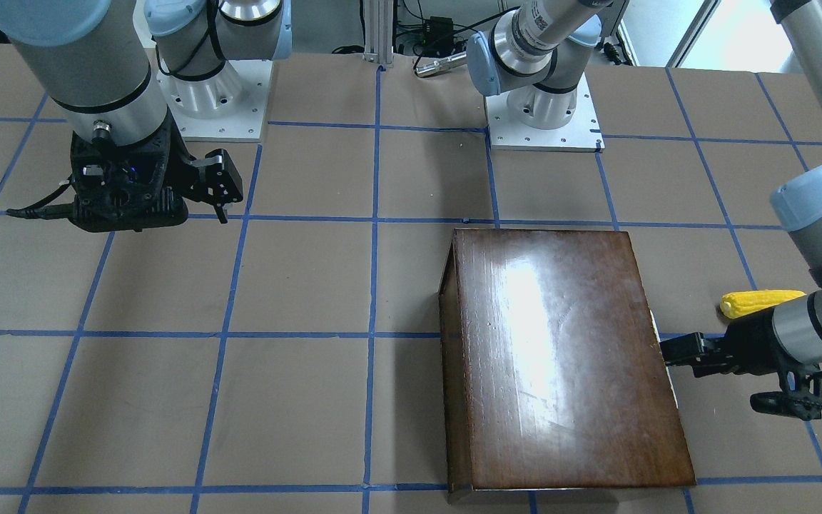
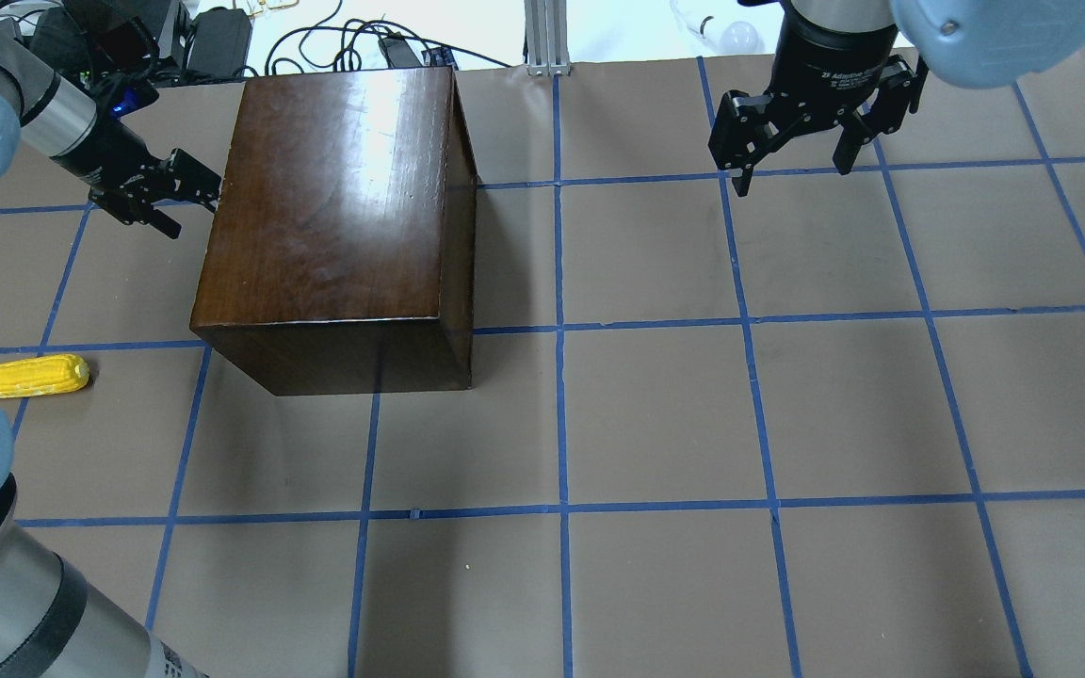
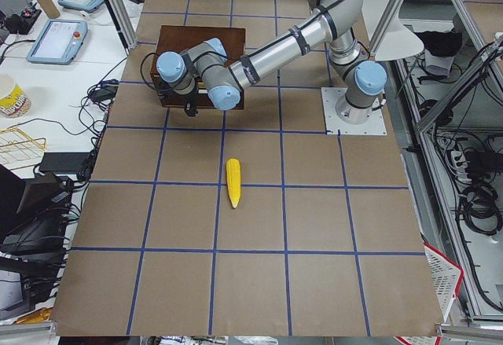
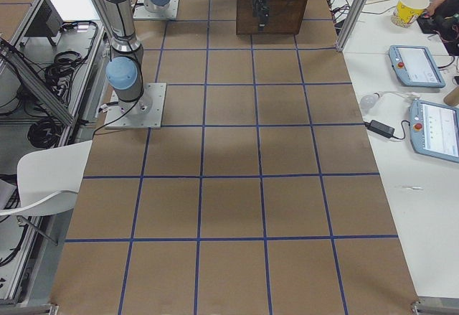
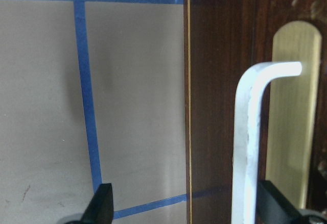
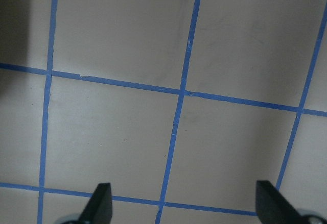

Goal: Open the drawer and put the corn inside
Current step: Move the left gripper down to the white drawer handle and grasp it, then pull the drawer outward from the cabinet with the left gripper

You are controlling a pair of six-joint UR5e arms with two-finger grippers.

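At the bench's left edge you'll find the corn (image 2: 39,375) lying on the paper, apart from the wooden box (image 2: 335,207) that stands toward the far left corner. The left gripper (image 2: 192,202) faces the box's left end, its fingers spread to either side of the metal handle (image 5: 250,132) on the shut drawer (image 5: 219,81). Toward the far right corner, the right gripper (image 2: 795,174) hangs above the paper, fingers parted.

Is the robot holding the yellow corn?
No, the corn lies alone on the table, while the left gripper is open beside the wooden box.
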